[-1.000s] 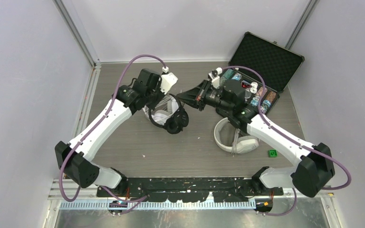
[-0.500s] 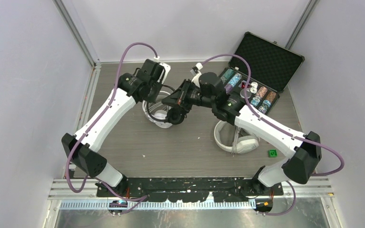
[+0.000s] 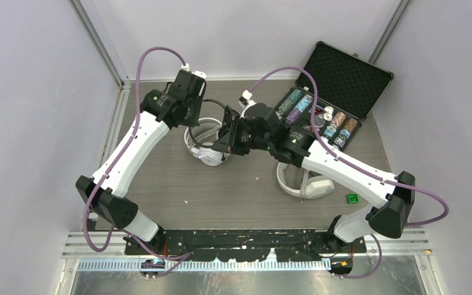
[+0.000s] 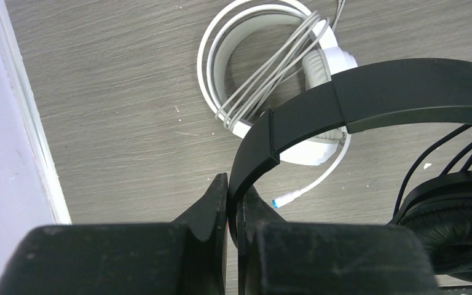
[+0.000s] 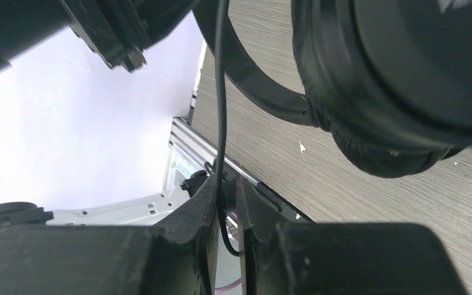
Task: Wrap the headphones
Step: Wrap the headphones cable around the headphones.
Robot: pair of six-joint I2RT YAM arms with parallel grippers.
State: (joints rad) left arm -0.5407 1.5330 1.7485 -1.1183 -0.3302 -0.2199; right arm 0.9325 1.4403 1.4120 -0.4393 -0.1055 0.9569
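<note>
The left gripper [image 4: 232, 184] is closed on the headband [image 4: 369, 92] of the black headset [image 3: 221, 149], near the middle of the band. The band is pinched flat between the two fingers and arches away from them to the right in the left wrist view. The headset is thus held up above the table [image 3: 221, 196], over a white headset [image 4: 221, 43] whose cable is already laid in loops across its band.

The jaws of the right gripper [image 5: 226, 181] stand a little apart. The black cable [image 5: 221, 92] passes through the slot between them, and it seems to run loose (a firm pinch is not seen). From these fingers the cable goes straight up to the headband, and the ear cup [image 5: 399, 80] hangs close above and to the right of them.

The coming move is judged to turn on this line: the cable has to be carried across the long axis of the band, and the right arm is the nearer one to it. If the cable slips out of the slot, the turn would be lost.

A second white headset [image 3: 301, 181] lies on the table under the right arm, beside the open case [image 3: 344, 80].
</note>
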